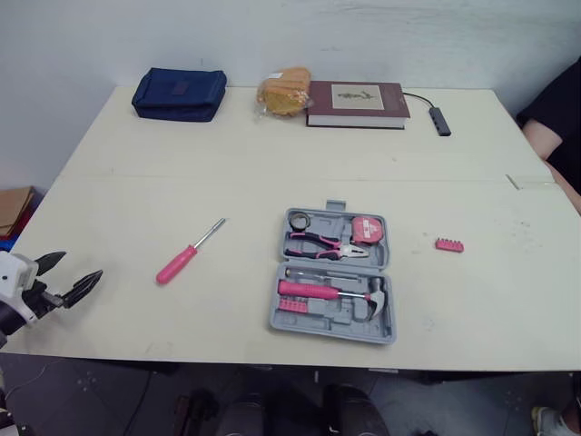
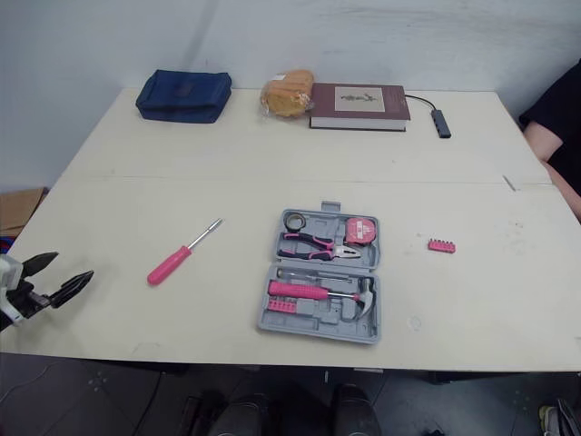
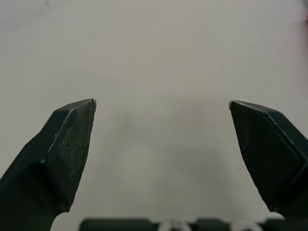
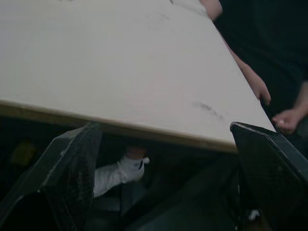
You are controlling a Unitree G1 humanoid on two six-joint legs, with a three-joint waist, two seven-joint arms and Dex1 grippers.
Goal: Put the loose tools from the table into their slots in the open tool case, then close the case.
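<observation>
My left gripper point(image 1: 74, 271) hangs over the near left corner of the tabletop point(image 1: 227, 173), its two black fingers point(image 3: 72, 139) spread wide with only pale surface between them. Taking the open tool case point(image 1: 334, 318) as the dial's centre, I sit at about 9 o'clock, well apart from it.

The pink-handled screwdriver point(image 1: 186, 254) lies loose between me and the case, also near 9 o'clock, with its metal tip toward 1 o'clock and bare tabletop on my side of it. A small pink bit holder point(image 1: 448, 244) lies loose at 2 o'clock, apart from the case. Inside the case, pliers point(image 1: 327, 245) and a pink tape measure point(image 1: 368, 229) fill the far half, and a hammer point(image 1: 331, 292) lies in the near half.

Along the far edge sit a navy pouch point(image 1: 179, 94) at 11 o'clock, a bagged loaf point(image 1: 283, 91) and a dark red book point(image 1: 357, 103) at 12, and a grey adapter point(image 1: 440, 120) on its cable at 1.

My right gripper point(image 4: 163, 127) is also wide apart, held just off the tabletop's edge, with a person's hand point(image 4: 286, 120) beyond the corner.
</observation>
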